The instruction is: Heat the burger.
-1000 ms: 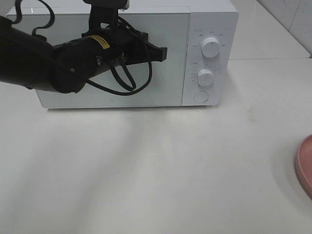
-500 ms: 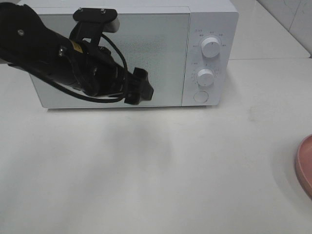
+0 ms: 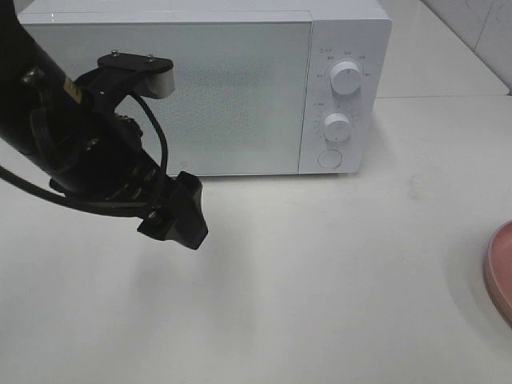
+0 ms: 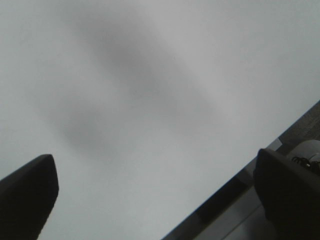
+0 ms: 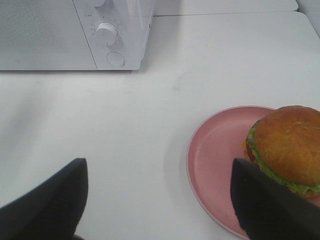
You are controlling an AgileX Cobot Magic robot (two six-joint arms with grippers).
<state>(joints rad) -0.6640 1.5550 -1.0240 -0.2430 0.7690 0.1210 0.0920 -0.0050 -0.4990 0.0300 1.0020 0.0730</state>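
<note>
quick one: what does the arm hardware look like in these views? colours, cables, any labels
The left arm is matte black and bulky, with black cables looped along it, a small yellow label near the wrist, and a black bracket carrying a white-ended camera module. The left gripper ends in blocky black fingers. In the wrist views both grippers show only as dark, rounded finger tips, with no markings visible.

Burger (image 5: 291,145) on plate (image 5: 215,150), right of microwave (image 3: 240,88)
</note>
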